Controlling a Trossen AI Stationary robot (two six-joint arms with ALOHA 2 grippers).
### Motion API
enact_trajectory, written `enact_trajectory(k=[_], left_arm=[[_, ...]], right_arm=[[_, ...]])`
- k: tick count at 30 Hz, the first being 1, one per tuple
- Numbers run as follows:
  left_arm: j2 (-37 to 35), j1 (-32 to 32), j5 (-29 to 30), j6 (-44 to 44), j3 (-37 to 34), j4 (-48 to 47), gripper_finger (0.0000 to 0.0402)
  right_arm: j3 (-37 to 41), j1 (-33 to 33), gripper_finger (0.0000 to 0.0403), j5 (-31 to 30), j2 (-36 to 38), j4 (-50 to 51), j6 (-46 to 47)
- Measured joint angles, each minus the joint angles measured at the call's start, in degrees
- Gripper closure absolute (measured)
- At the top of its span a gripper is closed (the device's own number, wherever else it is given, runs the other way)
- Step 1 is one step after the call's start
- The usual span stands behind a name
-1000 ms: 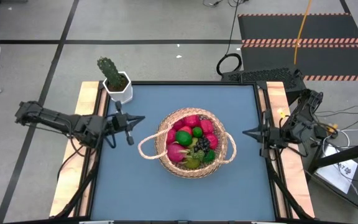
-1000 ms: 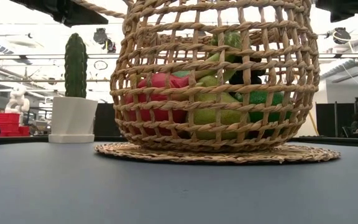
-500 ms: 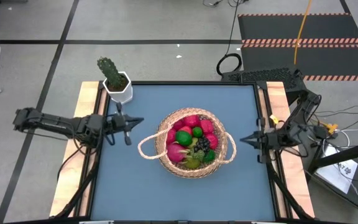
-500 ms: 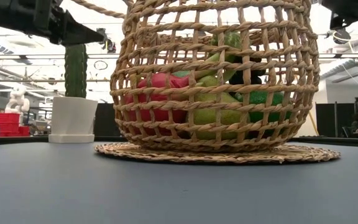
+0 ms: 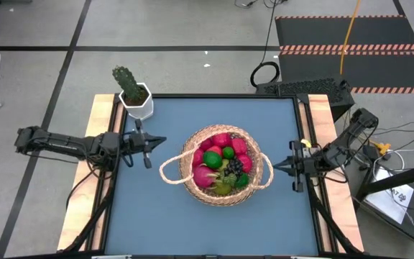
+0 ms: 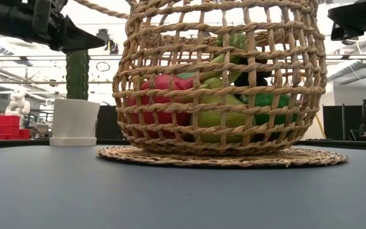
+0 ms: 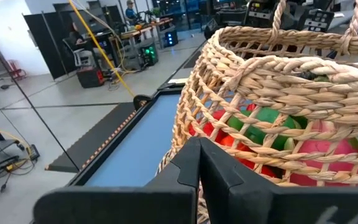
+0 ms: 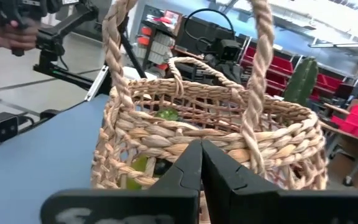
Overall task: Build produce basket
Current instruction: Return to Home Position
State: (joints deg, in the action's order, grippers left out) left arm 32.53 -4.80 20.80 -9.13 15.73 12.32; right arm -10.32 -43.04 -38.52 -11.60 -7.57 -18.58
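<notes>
Tabletop (image 5: 171,216); both grippers (image 5: 165,138) (image 5: 274,167), jaws closed, empty

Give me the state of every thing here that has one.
basket: upright on the table, filled.
produce: piled inside the basket, none loose on the table.
left end effector: shut, empty, apart from the basket.
right end effector: shut, empty, apart from the basket.
potted cactus: upright at a table corner.
</notes>
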Motion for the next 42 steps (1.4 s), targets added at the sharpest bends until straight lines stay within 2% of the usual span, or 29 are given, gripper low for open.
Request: enact_trajectory(k=[5, 14, 18, 25, 30, 37, 42], left_arm=[[0.0, 0.0, 0.0, 0.0, 0.0, 0.0, 0.0398], [0.0, 0.0, -0.4, 0.1, 0.0, 0.0, 0.039], [0.0, 0.0, -0.4, 0.1, 0.0, 0.0, 0.0398], [0.0, 0.0, -0.3, 0.3, 0.0, 0.0, 0.0387], [0.0, 0.0, -0.3, 0.2, 0.0, 0.0, 0.0398], [0.0, 0.0, -0.3, 0.2, 0.0, 0.0, 0.0386], [0.0, 0.0, -0.3, 0.2, 0.0, -0.1, 0.0398]], right_arm=[[1.5, 3.9, 0.0403, 5.6, 0.0, -1.4, 1.3], [3.6, 11.4, 0.0403, 15.8, 0.0, -4.9, 3.8], [4.1, 14.9, 0.0403, 22.0, -0.1, -5.0, 5.2], [9.1, 20.4, 0.0403, 26.5, -0.1, -11.9, 5.9], [9.2, 24.0, 0.0403, 31.3, -0.3, -10.9, 6.1], [9.3, 29.7, 0.0403, 34.8, -0.3, -10.1, 6.3], [9.3, 33.2, 0.0403, 35.8, -0.2, -8.9, 6.1]])
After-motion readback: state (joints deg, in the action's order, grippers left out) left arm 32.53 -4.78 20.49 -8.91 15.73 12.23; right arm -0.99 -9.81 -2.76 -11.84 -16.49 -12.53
